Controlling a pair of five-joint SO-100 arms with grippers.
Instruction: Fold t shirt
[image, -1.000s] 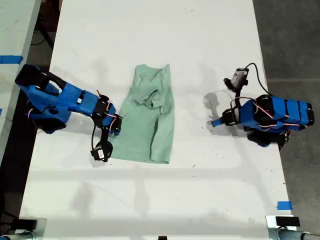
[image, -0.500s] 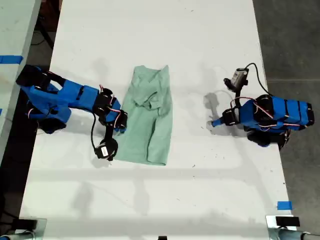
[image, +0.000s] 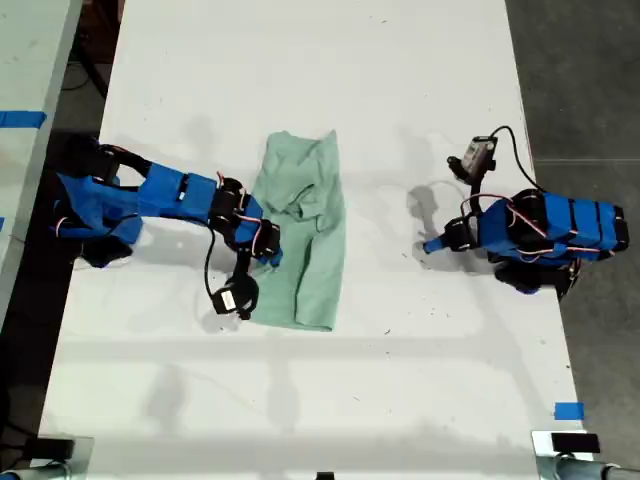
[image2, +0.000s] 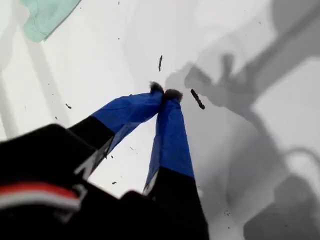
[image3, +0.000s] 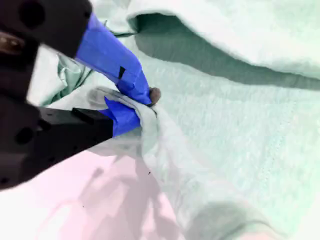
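Note:
The pale mint-green t shirt (image: 305, 225) lies rumpled and elongated in the middle of the white table (image: 300, 400). My second gripper (image: 268, 254) comes in from the exterior view's left and is shut on a fold of the t shirt (image3: 240, 125) at its edge; its blue fingertips (image3: 137, 85) pinch the cloth. My first gripper (image: 430, 245) rests low over bare table at the exterior view's right, a gap away from the shirt. In its wrist view my first gripper (image2: 165, 93) is shut on nothing, and only a corner of the t shirt (image2: 47, 15) shows.
The table's long edge runs down the exterior view's right, with dark grey floor (image: 590, 80) beyond. A blue tape mark (image: 568, 410) sits near that edge. A second pale surface with blue tape (image: 20, 118) stands at the exterior view's left.
My second gripper has moved toward the exterior view's right, carrying the shirt's edge over the cloth, so the shirt looks narrower. My first arm has not moved.

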